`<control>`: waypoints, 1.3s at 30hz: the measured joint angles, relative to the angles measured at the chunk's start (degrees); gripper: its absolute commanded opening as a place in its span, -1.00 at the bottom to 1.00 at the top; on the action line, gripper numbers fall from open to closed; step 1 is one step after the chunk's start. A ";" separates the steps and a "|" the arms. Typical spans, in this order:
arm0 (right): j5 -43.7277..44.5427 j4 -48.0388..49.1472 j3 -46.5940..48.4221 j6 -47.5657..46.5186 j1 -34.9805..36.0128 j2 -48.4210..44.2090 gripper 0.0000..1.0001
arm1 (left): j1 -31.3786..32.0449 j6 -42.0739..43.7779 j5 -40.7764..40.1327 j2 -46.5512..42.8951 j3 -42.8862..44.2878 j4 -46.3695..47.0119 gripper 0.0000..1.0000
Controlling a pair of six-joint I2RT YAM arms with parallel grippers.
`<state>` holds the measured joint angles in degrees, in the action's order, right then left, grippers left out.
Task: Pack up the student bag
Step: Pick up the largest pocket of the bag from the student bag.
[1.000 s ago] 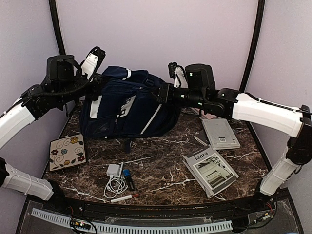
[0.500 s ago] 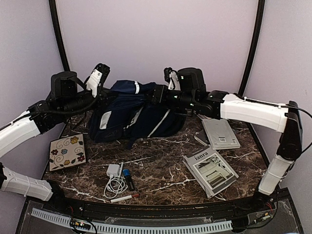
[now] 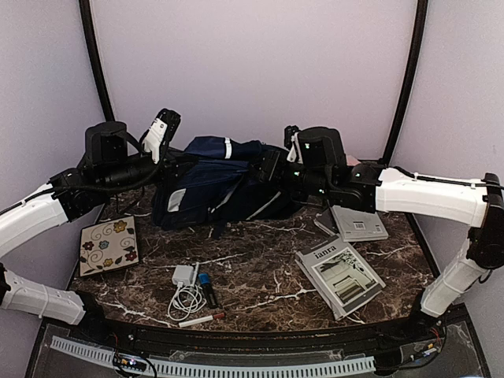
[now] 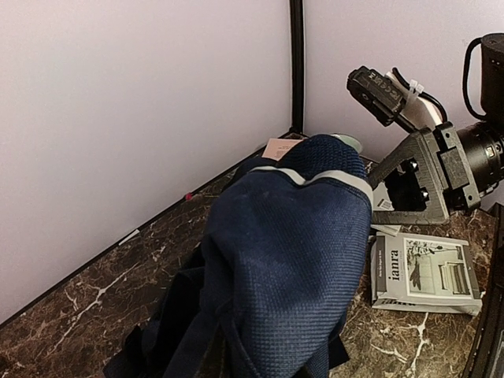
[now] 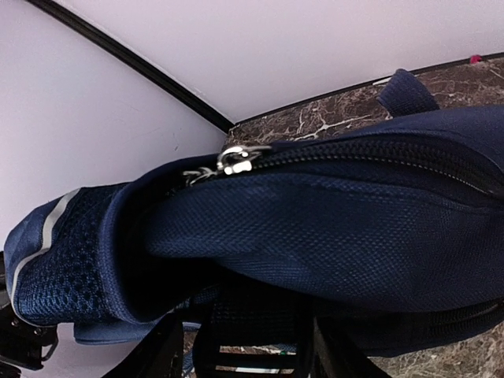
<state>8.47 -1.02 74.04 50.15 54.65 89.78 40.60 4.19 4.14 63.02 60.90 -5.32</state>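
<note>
Top external: student bag (image 3: 220,185) slumped on the table (image 3: 260,268), 12 o'clock. Left end effector (image 3: 169,160) pinches its 9 o'clock end; right end effector (image 3: 272,164) spread at 3 o'clock. Best anchor left, then work the zipper pull (image 5: 232,161).

White arm shells (image 3: 429,193), black joint housings (image 3: 106,143), black cables (image 4: 469,63), black-cased wrist cameras (image 3: 157,135)

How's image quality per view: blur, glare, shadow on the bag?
Top external: even light, sharp, but the student bag is a dark mass, only its pale stripes reading. Left wrist: weave crisp, magazine title legible. Right wrist: zipper pull sharp with a glint; bottom of frame sinks into shadow.
</note>
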 measured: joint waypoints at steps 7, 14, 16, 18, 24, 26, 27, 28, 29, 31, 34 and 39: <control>1.77 2.05 -2.89 4.11 1.77 -1.73 -0.12 | 0.13 -0.98 1.75 0.00 -0.35 0.46 -1.00; 1.40 4.48 -2.47 5.29 3.15 0.13 -0.06 | 0.13 -1.44 2.62 0.00 -0.50 0.50 -1.00; 1.46 5.14 -1.95 5.29 3.39 1.46 -0.08 | 0.13 -1.49 2.86 0.00 -0.55 0.50 -1.00; 1.81 5.51 -1.57 5.31 3.39 2.51 -0.15 | 0.13 -1.49 3.06 0.00 -0.59 0.50 -1.00; 4.17 6.36 -1.55 5.49 3.61 2.91 -0.24 | 0.13 -1.68 3.80 0.00 -0.74 0.59 -1.00; 4.39 6.40 -1.55 5.66 3.56 2.91 -0.30 | 0.13 -1.68 3.87 0.02 -0.74 0.61 -1.00; 4.42 6.58 -1.66 5.95 3.52 2.91 -0.35 | 0.13 -1.68 3.87 0.02 -0.74 0.61 -1.00; 4.42 6.78 -1.81 6.08 3.48 2.89 -0.38 | 0.13 -1.68 3.87 0.02 -0.74 0.61 -1.00; 4.44 7.23 -2.23 6.32 3.41 2.86 -0.40 | 0.13 -1.68 3.89 0.02 -0.76 0.61 -1.00; 4.46 7.50 -3.17 6.40 3.28 2.45 -0.42 | 0.13 -1.68 3.98 0.02 -0.81 0.61 -1.00; 4.63 6.82 -5.03 6.32 2.78 0.52 -0.41 | 0.17 -1.66 4.22 0.02 -0.90 0.61 -1.00; 4.87 3.74 -6.25 5.33 1.81 -2.80 -0.39 | 0.17 -1.66 4.28 0.02 -0.90 0.81 -1.00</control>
<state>13.34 2.72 67.79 55.48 56.47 86.98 40.77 2.52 8.43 63.05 60.01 -4.51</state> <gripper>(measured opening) 0.304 0.128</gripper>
